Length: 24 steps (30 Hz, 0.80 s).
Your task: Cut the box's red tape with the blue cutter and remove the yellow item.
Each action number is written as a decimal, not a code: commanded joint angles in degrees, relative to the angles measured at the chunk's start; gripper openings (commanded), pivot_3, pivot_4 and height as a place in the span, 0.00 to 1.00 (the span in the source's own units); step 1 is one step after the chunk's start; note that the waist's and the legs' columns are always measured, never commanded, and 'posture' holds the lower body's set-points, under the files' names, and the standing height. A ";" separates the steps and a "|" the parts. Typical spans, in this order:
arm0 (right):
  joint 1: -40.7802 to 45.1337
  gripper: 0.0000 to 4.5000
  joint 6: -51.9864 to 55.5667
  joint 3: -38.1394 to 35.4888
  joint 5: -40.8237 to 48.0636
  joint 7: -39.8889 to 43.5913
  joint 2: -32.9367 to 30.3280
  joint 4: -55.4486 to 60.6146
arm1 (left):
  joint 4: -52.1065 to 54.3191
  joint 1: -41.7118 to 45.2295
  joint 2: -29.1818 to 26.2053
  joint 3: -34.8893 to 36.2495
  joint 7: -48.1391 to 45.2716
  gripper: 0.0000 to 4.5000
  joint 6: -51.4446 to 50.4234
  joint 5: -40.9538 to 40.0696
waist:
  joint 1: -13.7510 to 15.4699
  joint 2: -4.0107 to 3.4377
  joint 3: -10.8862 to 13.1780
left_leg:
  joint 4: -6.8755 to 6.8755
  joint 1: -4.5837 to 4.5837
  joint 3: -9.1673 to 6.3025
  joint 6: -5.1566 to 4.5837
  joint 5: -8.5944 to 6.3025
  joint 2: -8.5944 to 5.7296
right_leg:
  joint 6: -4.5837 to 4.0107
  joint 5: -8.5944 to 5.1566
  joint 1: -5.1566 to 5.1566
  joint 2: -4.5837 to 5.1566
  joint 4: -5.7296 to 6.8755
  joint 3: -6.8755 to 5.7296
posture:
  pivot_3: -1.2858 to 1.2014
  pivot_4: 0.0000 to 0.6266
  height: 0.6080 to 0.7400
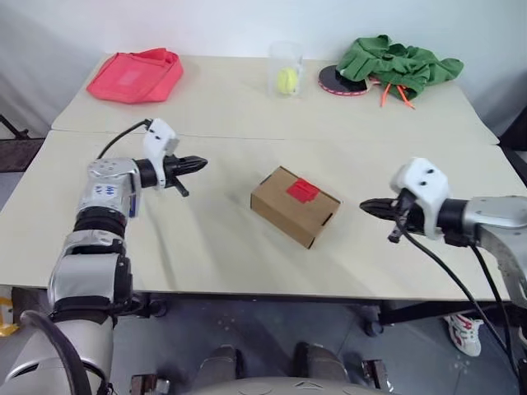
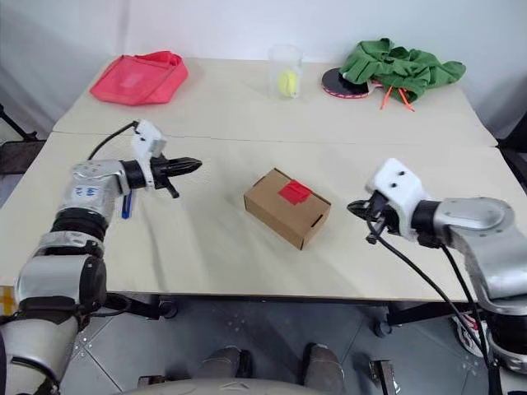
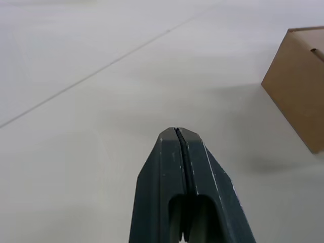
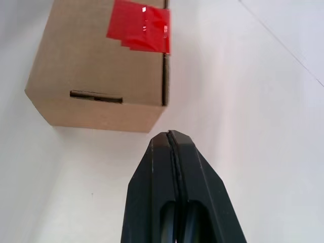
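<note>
I can't read any text, brand, number or sign from here. The box [image 1: 295, 206] shows plain brown cardboard, and the red tape [image 4: 140, 26] on it carries no print that I can make out. The pink-red bag [image 1: 135, 76] at the far left of the table has a paler patch on it, but it's too small for me to tell if it holds lettering. There are small blue marks on my left forearm [image 1: 105, 190], also unreadable
</note>
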State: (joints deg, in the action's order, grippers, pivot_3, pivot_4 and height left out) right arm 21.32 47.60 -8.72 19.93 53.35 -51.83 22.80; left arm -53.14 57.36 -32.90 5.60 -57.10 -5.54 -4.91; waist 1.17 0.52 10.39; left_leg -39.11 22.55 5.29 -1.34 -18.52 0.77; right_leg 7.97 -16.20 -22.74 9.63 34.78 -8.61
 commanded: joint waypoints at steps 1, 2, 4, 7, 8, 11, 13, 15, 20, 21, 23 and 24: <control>-1.37 0.08 -6.04 -5.90 3.93 3.93 0.18 -5.08 | 17.84 -7.45 -2.27 2.47 0.66 0.00 -7.84 -4.36 | -0.02 0.00 0.00 | 0.00 -0.01 0.01 0.00 0.00 0.00 | 0.00 0.00 0.01 0.00 -0.01 0.02 | 0.52 0.24 1.00; -1.55 0.13 -7.24 -6.94 5.59 5.64 0.59 -7.31 | 23.32 -10.51 -2.97 3.68 2.01 0.00 -10.18 -5.28 | -0.10 0.02 0.01 | -0.01 -0.01 0.01 0.00 0.00 0.01 | 0.00 0.00 0.01 0.00 0.00 0.03 | 0.52 0.24 1.00; -2.25 0.29 -10.33 -7.46 7.23 9.30 0.33 -10.70 | 32.21 -15.39 -4.42 6.03 5.87 0.14 -17.40 -6.48 | -0.20 0.02 0.01 | 0.00 -0.05 0.00 0.00 0.00 0.02 | 0.00 0.00 0.02 0.00 0.04 0.03 | 0.52 0.24 1.00; -2.58 0.51 -14.40 -6.08 6.77 12.47 -0.69 -13.28 | 42.35 -20.80 -5.80 8.51 8.40 0.33 -26.91 -9.59 | -0.47 0.02 0.01 | 0.00 -0.09 -0.01 0.01 0.01 0.04 | 0.00 0.00 0.04 -0.01 0.07 0.04 | 0.52 0.24 1.00; -2.43 0.58 -15.29 -5.79 6.86 13.29 -0.82 -13.87 | 45.29 -22.22 -6.12 9.58 9.21 0.39 -29.75 -10.90 | -0.57 0.02 0.01 | 0.00 -0.12 0.01 0.01 0.01 0.04 | 0.00 0.00 0.05 -0.01 0.07 0.08 | 0.52 0.24 1.00; -1.13 0.80 -15.76 -5.31 8.47 16.39 -1.09 -15.98 | 53.21 -26.98 -7.86 12.90 12.38 0.59 -35.94 -12.66 | -0.66 0.02 0.01 | 0.00 -0.20 -0.02 0.01 0.01 0.06 | 0.00 0.00 0.12 0.00 0.06 0.16 | 0.52 0.24 1.00; -0.22 0.94 -16.94 -4.82 8.58 17.87 -1.18 -17.12 | 57.39 -29.34 -8.46 14.99 14.77 0.72 -38.88 -13.46 | -0.75 0.02 0.01 | 0.00 -0.27 -0.06 0.01 0.00 0.07 | 0.00 0.00 0.15 0.00 0.06 0.21 | 0.52 0.24 1.00; 1.27 1.00 -18.13 -4.35 9.00 19.18 -0.92 -17.99 | 61.81 -31.78 -8.92 17.99 17.77 0.86 -42.44 -14.19 | -0.82 0.03 0.02 | 0.00 -0.27 -0.09 0.01 0.00 0.08 | 0.00 0.00 0.16 0.00 0.07 0.21 | 0.52 0.24 1.00; 5.51 1.00 -20.60 -2.17 8.62 20.91 -0.70 -20.70 | 67.24 -34.55 -8.03 22.45 26.67 1.00 -46.28 -12.44 | -0.93 0.02 0.02 | 0.00 -0.31 -0.19 0.02 0.00 0.10 | 0.00 0.00 0.16 0.00 0.02 0.33 | 0.52 0.24 1.00; 6.52 1.00 -20.91 -1.61 8.24 20.95 -0.65 -21.55 | 67.24 -34.27 -7.51 22.77 29.88 1.00 -47.37 -11.11 | -0.93 0.02 0.02 | 0.00 -0.33 -0.20 0.02 0.00 0.10 | 0.00 0.00 0.16 0.00 0.02 0.36 | 0.52 0.24 1.00; 7.97 1.00 -21.68 -0.68 7.65 21.12 -0.60 -23.04 | 67.83 -34.14 -6.76 22.49 34.30 1.00 -49.29 -9.54 | -0.92 0.02 0.02 | 0.00 -0.35 -0.19 0.02 0.00 0.10 | 0.00 0.00 0.16 0.00 0.01 0.39 | 0.52 0.24 1.00; 8.72 1.00 -22.13 -0.10 7.27 21.08 -0.50 -23.77 | 67.92 -33.30 -5.13 22.83 38.23 1.00 -51.17 -8.27 | -0.83 0.02 0.02 | 0.00 -0.35 -0.19 0.02 0.00 0.09 | 0.00 0.00 0.16 0.00 0.01 0.40 | 0.52 0.24 1.00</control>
State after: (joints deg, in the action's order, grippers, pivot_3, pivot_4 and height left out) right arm 28.84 26.85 -8.70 27.58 74.15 -51.89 -0.49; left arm 12.81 23.17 -39.00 27.03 -23.98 -54.71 -15.16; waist 0.33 0.54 10.40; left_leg -39.11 22.20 5.10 -1.33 -18.53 0.87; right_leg 7.97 -16.20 -22.59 9.63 34.80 -8.21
